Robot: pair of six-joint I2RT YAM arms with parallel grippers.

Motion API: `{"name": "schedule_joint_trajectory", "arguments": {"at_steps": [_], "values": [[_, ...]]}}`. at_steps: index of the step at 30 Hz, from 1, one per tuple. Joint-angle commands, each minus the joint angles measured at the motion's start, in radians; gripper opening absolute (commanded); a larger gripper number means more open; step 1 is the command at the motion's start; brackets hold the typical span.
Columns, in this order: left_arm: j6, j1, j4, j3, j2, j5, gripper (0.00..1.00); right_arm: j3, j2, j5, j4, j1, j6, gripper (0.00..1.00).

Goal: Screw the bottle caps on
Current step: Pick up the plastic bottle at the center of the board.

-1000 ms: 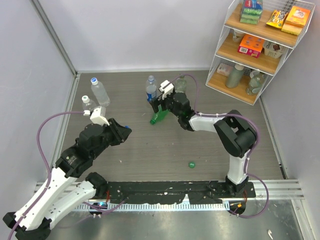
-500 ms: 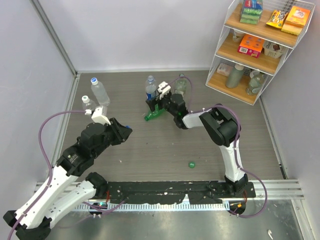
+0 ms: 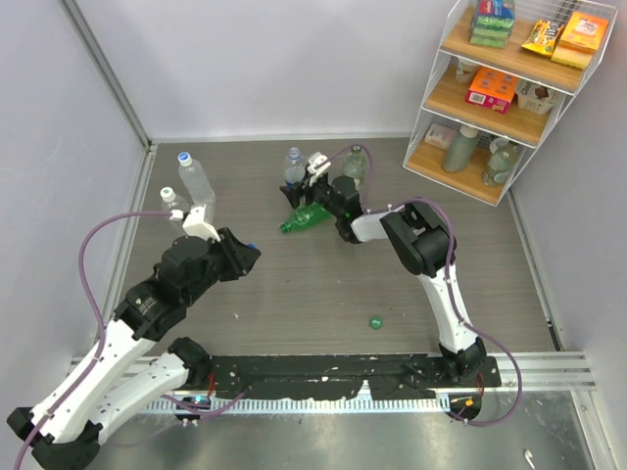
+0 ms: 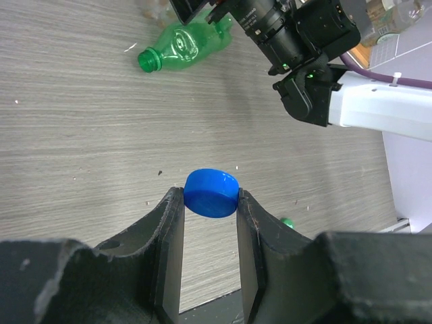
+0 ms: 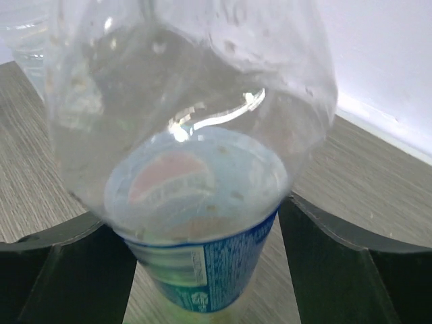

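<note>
Blue cap (image 4: 211, 193) loaded, bottle (image 5: 223, 270) next
left gripper (image 4: 206, 202) pinches it; right gripper (image 5: 196, 216) straddles the bottle, can't tell if squeezing. Hold it firm and upright.

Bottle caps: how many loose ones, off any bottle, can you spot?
2. A blue cap held in the left gripper; a green cap on the table, towards its near edge. Others may be hidden.

We count five bottles on the desk (image 3: 294, 284): four clear ones standing, a blue-capped bottle (image 3: 196, 182), a white-capped bottle (image 3: 170, 199), a cola-labelled bottle (image 3: 292, 166) and a dark-capped bottle (image 3: 355, 164), and one green bottle (image 3: 306, 219) lying down, plus two loose caps, a blue cap (image 4: 212, 194) and a green cap (image 3: 375, 320).
</note>
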Motion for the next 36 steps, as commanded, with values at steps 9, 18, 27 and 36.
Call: {"name": "schedule_joint_trajectory", "arguments": {"at_steps": [9, 18, 27, 36], "values": [[0.026, -0.003, 0.058, 0.058, -0.003, 0.031, 0.20, 0.104, -0.082, -0.214, 0.005, -0.033, -0.052, 0.36], [0.009, -0.004, 0.119, 0.075, 0.047, 0.158, 0.18, -0.189, -0.462, -0.182, -0.168, -0.033, -0.151, 0.30], [0.016, -0.003, 0.165, 0.168, 0.114, 0.334, 0.19, -0.301, -0.820, 0.092, -1.143, 0.147, -0.214, 0.22], [0.138, -0.001, 0.043, 0.323, 0.223, 0.351, 0.21, -0.456, -1.079, 0.176, -1.291, 0.200, -0.310, 0.11]]}}
